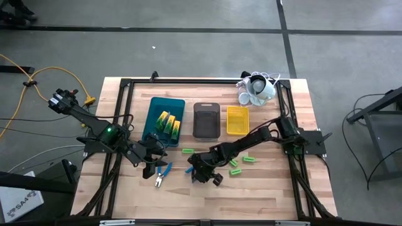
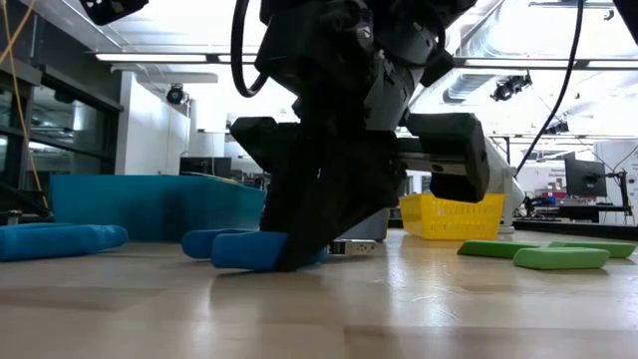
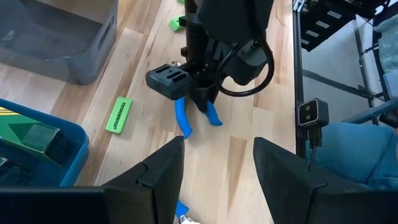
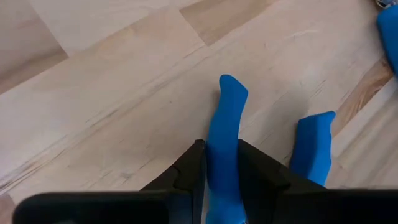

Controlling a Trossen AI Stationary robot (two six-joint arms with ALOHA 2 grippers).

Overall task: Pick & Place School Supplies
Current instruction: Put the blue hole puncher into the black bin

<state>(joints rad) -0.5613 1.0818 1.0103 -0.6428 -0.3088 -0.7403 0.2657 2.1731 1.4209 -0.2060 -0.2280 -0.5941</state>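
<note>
Two blue-handled pliers lie on the wooden table. My right gripper [image 1: 202, 171] stands over one pair [image 3: 186, 121], with fingers down at the table and shut on one handle; the other handle [image 4: 311, 146] lies free beside it. My left gripper [image 3: 217, 168] is open and hovers just left of the second pair [image 1: 162, 176], touching nothing. Yellow-and-green boxes [image 1: 167, 124] sit in the teal tray [image 1: 154, 107]. Green sticks [image 1: 187, 150] [image 1: 249, 159] lie flat on the table; one [image 3: 119, 114] shows in the left wrist view. My right gripper [image 4: 221, 152] pinches one blue handle [image 4: 225, 118] of the pliers between its two fingers, which lie along the handle's sides. It comes from above, pointing steeply down. In the low view the handles [image 2: 244, 249] still rest on the tabletop.
The grey tray [image 1: 206, 119] and yellow tray [image 1: 237, 119] stand beside the teal one toward the far edge. A white cup-like cluster with cords [image 1: 256, 89] sits at the far right corner. Bare wood lies along the near edge. A person's blue-clad leg [image 3: 360, 149] shows beyond the table.
</note>
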